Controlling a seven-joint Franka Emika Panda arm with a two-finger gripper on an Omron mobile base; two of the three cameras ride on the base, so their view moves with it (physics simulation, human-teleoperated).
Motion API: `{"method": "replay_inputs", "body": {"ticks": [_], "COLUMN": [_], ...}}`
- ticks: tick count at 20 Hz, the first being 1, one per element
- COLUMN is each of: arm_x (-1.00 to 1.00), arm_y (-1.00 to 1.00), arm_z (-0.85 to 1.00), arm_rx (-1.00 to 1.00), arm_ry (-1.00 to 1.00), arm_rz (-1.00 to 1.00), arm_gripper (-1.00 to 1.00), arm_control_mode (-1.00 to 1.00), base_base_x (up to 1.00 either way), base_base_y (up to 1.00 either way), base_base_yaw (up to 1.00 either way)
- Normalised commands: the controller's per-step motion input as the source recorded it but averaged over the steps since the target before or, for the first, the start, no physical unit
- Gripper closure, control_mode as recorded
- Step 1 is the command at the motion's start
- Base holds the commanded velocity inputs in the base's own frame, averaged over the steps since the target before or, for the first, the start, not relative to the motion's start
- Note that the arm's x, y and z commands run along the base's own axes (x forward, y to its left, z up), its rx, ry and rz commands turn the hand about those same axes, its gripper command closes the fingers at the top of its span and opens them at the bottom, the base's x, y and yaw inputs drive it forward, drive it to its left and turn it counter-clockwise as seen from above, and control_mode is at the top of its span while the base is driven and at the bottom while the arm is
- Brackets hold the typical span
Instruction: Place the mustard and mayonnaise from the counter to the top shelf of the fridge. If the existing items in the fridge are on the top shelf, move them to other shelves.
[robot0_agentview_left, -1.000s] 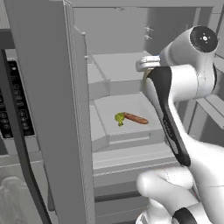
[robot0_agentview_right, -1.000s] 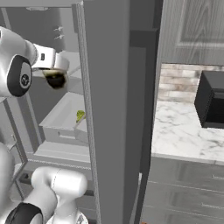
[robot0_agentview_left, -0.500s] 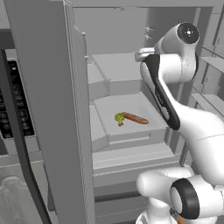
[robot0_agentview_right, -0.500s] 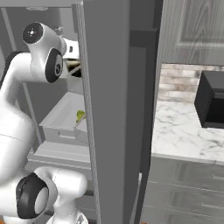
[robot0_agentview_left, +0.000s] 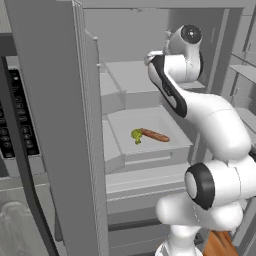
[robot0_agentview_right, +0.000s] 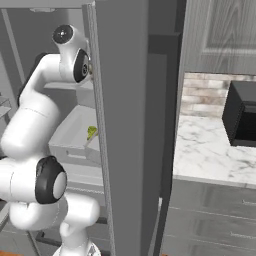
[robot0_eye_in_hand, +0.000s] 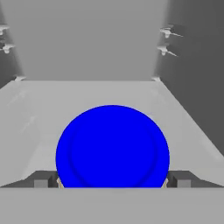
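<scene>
Mayonnaise (robot0_eye_in_hand: 112, 146) sits between the end effector's (robot0_eye_in_hand: 112, 179) two fingertips (robot0_eye_in_hand: 42, 180), its blue lid facing the hand camera; the jaws stand wide at either side of the jar, holding it. The jar is in the air above the top shelf (robot0_eye_in_hand: 30, 118) of the fridge (robot0_agentview_left: 60, 75), midway between its side walls. On the tray-like shelf (robot0_agentview_left: 160, 150) below, a yellow-green broccoli floret (robot0_agentview_left: 136, 135) lies touching an orange-brown sausage stick (robot0_agentview_left: 154, 135), near the tray's middle. Right of the fridge, the marble tabletop (robot0_agentview_right: 210, 155) carries a black microwave (robot0_agentview_right: 242, 114) at its far right edge.
</scene>
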Motion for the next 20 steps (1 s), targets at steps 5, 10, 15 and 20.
{"method": "replay_inputs", "body": {"ticks": [5, 10, 15, 20], "arm_x": [0.97, 0.93, 0.25, 0.17], "arm_y": [0.00, -0.03, -0.03, 0.00], "arm_z": [-0.30, -0.24, -0.41, -0.17], "arm_rx": [-0.01, -0.01, -0.03, -0.01], "arm_ry": [0.07, 0.07, 0.01, 0.00], "arm_rz": [0.00, 0.00, 0.00, 0.00], "arm_gripper": [1.00, 1.00, 1.00, -1.00], "arm_control_mode": [-1.00, -1.00, -1.00, -1.00], "base_base_x": [0.00, 0.00, 0.00, 0.00], "base_base_y": [0.00, 0.00, 0.00, 0.00], "base_base_yaw": [0.00, 0.00, 0.00, 0.00]}}
